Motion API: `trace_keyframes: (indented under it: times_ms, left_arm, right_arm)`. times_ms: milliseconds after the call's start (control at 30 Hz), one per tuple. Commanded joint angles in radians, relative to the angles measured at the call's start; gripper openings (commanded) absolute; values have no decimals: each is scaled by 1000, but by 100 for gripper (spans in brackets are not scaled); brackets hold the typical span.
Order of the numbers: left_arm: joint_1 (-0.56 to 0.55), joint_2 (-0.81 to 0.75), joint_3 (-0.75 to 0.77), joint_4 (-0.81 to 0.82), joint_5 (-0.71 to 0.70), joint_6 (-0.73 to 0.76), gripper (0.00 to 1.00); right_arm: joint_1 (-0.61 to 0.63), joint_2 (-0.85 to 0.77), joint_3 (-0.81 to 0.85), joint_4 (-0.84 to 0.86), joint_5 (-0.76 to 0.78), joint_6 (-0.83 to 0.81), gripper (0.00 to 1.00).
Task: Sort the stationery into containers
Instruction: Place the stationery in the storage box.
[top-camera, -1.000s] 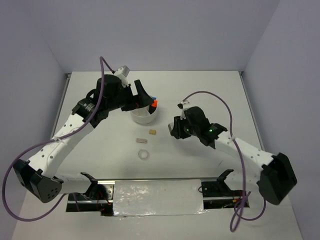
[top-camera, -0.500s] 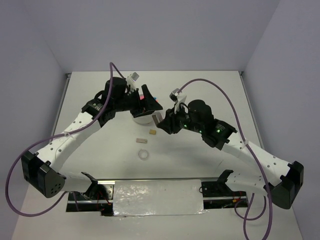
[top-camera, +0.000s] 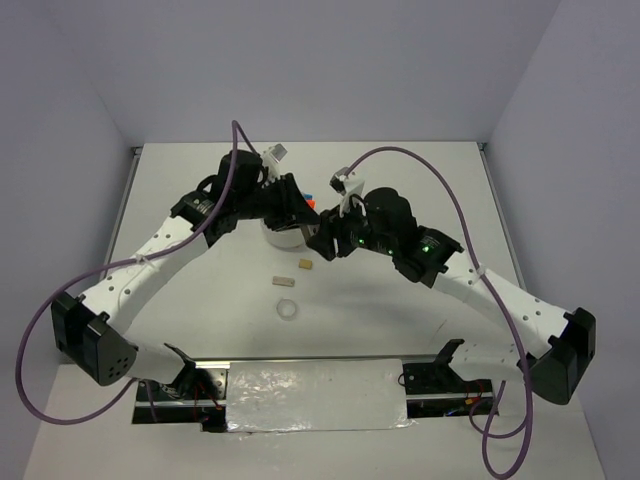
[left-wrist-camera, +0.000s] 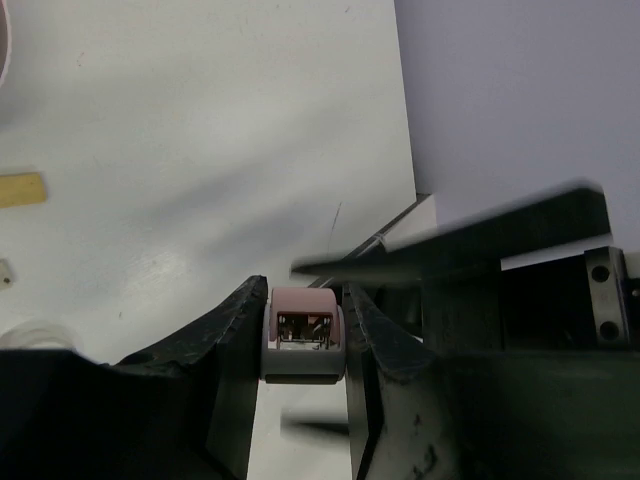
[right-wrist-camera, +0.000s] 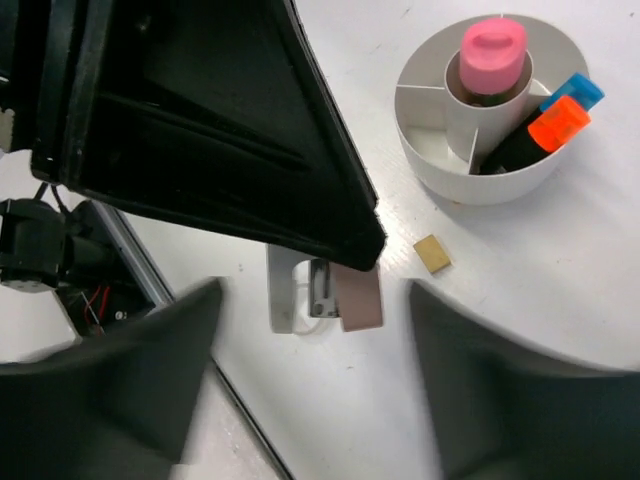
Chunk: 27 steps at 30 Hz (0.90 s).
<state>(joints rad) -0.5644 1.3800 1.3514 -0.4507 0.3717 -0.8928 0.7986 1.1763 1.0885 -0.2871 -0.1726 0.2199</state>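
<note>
Your left hand (left-wrist-camera: 303, 310) pinches a pink-grey block (left-wrist-camera: 303, 350) tight. Seen from the right wrist, the block shows at seven o'clock of the tub (right-wrist-camera: 480, 185), above the worktop (right-wrist-camera: 560, 290). Your right hand (right-wrist-camera: 315, 320) stands open, empty.

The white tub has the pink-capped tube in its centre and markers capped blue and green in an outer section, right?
Not green: in the right wrist view the white tub holds the pink-capped tube in its centre and markers capped blue and orange in an outer section.
</note>
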Motion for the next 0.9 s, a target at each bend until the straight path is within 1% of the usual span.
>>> trace_keyframes:
  times_ms: [0,33,133,167,233,267,333,367,400,433,467,500,533,567,633,733,867]
  left_arm:
    - [-6,31,97,-8,-10,21,0]
    - [-6,40,116,-43,-64,28,0]
    - [1,108,241,-133,-219,43,0]
    - [12,155,312,-201,-344,38,0]
    - [27,204,376,-264,-460,-4,0]
    - [32,256,429,-278,-559,-26,0]
    - [34,312,477,-296,-663,-92,0]
    - [37,368,521,-327,-744,-162,0]
    - [35,401,543,-329,-770,-184,0]
    - [35,430,599,-333,-793,-204,0]
    - [35,492,632,-350,-842,-250,0]
    - [35,523,659,-358,-858,-270,0]
    - [35,549,728,-370,-879,-291,0]
    - [32,600,761,-376,-927,-314,0]
    - [26,657,825,-349,-964,-316,0]
    - [21,711,876,-295,-1014,-328,0]
    - [9,764,920,-299,-1083,-348,0]
  right_arm:
    - [-2,8,56,11,24,12,91]
    - [-13,-1,59,5,54,22,100]
    - [-64,-39,51,-30,114,65,100]
    - [-94,-79,47,-43,164,102,100]
    - [-119,-128,28,-92,244,139,100]
    - [-128,-170,27,-112,289,154,100]
    - [-142,-201,37,-182,324,154,100]
    - [-142,-222,42,-207,343,153,100]
    - [-144,-231,47,-252,347,154,100]
    - [-145,-239,50,-270,347,159,100]
    - [-144,-256,47,-283,328,159,100]
    - [-144,-267,33,-296,318,159,100]
    - [-144,-279,24,-299,308,167,100]
    - [-144,-300,2,-300,279,168,100]
    - [-144,-320,-21,-300,253,176,100]
    - [-144,-343,-56,-307,200,182,100]
    - [-144,-360,-75,-336,179,176,100]
